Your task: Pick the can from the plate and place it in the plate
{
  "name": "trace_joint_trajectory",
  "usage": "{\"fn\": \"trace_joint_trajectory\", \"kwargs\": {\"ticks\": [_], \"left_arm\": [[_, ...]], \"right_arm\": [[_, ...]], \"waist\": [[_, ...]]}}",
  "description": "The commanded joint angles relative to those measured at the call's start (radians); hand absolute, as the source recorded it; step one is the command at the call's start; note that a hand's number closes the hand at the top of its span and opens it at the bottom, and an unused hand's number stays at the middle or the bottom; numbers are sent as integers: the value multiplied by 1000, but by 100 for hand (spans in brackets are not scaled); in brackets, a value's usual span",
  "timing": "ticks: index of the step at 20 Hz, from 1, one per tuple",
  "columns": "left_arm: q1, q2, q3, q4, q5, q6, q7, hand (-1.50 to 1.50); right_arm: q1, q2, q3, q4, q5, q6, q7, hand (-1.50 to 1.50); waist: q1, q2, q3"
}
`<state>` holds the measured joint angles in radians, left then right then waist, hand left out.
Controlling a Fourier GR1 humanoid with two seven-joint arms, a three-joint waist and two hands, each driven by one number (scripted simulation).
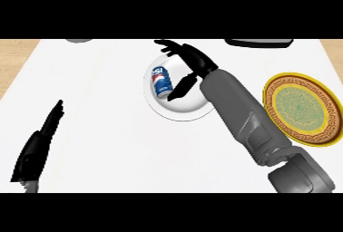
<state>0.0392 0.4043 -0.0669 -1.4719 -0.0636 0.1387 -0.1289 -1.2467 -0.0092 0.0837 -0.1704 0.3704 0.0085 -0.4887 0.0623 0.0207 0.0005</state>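
Forearms come in from the lower edge. Nearest, at the left, the left hand (36, 145) rests edge-on with fingers straight, holding nothing. Right of centre lies a gold-rimmed plate (328, 113). Farther out, a white plate (184, 113) holds the blue can (161, 82), lying on its side. The right hand (191, 61) hovers over it, fingers spread, thumb beside the can, nothing gripped.

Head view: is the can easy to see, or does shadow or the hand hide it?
Head view: the blue can shows clearly, lying on the white plate; the right hand covers the plate's right side, its thumb beside the can; lighting is even, no glare; the gold plate looks stretched tall.
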Motion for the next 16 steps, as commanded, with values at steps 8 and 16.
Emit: {"fn": "trace_joint_trajectory", "kwargs": {"ticks": [8, 16], "left_arm": [[-3, -5, 16, 3, -4, -6, -3, 0], [16, 3, 8, -13, -11, -27, -31, 0]], "right_arm": [[19, -189, -242, 19, -216, 103, -29, -150], [74, -364, -309, 32, -272, 305, -141, -150]], "waist": [[-8, 5, 1], [30, 20, 3]]}}
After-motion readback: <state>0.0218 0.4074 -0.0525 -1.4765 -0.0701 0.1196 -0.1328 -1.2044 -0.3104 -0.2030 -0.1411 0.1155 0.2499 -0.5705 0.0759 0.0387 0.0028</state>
